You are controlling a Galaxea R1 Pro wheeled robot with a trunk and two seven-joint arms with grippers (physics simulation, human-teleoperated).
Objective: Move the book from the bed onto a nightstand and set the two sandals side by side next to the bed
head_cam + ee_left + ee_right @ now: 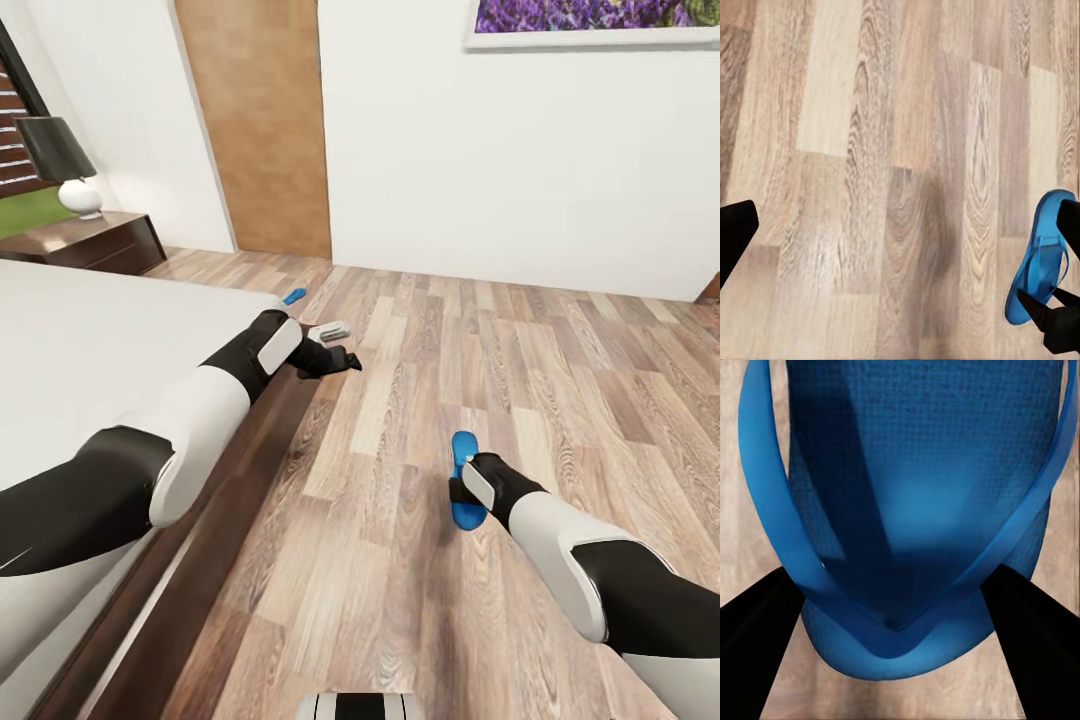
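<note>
One blue flip-flop (462,482) hangs above the plank floor (400,560) right of the bed (90,340), the right gripper (896,611) holding it at its toe strap. Its mate (294,296) lies far off; left gripper (345,362) spread, idle

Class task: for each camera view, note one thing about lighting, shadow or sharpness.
Head view: even light, and a soft sheen on the brown wood-plank floor. Left wrist view: a faint grey shadow on the planks, left of the bright blue flip-flop sandal. Right wrist view: the sandal's weave is sharp, with dark strap shadows.
</note>
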